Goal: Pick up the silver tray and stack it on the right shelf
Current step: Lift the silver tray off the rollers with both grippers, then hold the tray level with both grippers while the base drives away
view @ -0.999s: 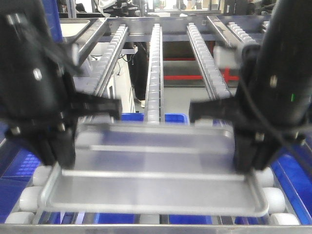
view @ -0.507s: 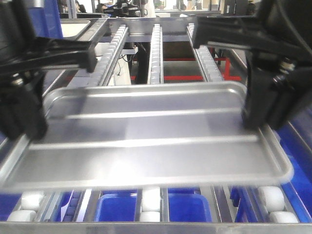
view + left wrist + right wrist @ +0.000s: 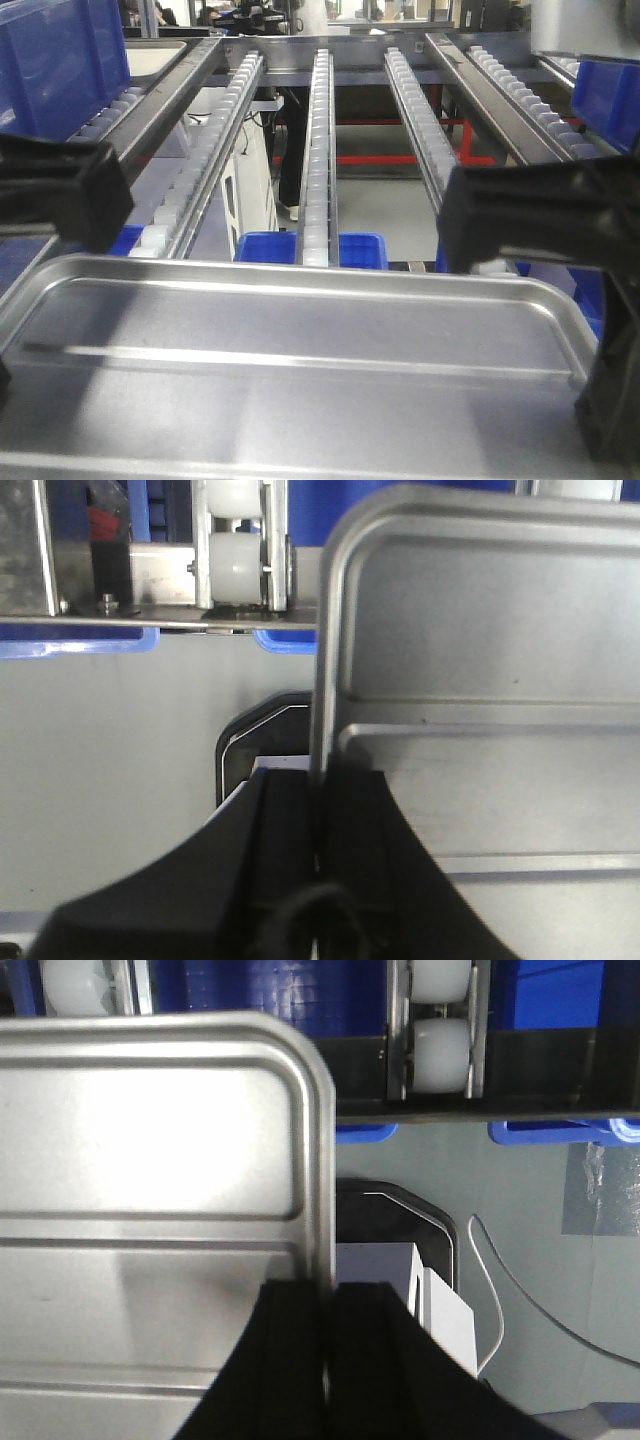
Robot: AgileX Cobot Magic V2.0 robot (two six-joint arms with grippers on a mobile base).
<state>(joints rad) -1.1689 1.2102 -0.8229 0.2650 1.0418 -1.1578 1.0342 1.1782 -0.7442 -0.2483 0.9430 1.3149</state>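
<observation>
Silver tray (image 3: 300, 370) hangs level before the roller shelf (image 3: 318, 140) — left gripper (image 3: 320, 800) and right gripper (image 3: 328, 1300) each pinched tight on an opposite side rim.

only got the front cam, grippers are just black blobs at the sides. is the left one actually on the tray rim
Observer: Yes. The left wrist view shows the left gripper with one finger on each side of the tray rim, pinching it.
Operator: and the right
Observer: Same. In the right wrist view the right gripper straddles the rim on its side, a little back from the rounded corner.
Operator: whats under the tray edges
Observer: Grey floor with some things on it beside both gripped edges. The rack bar and its white rollers show up by the far corners.
</observation>
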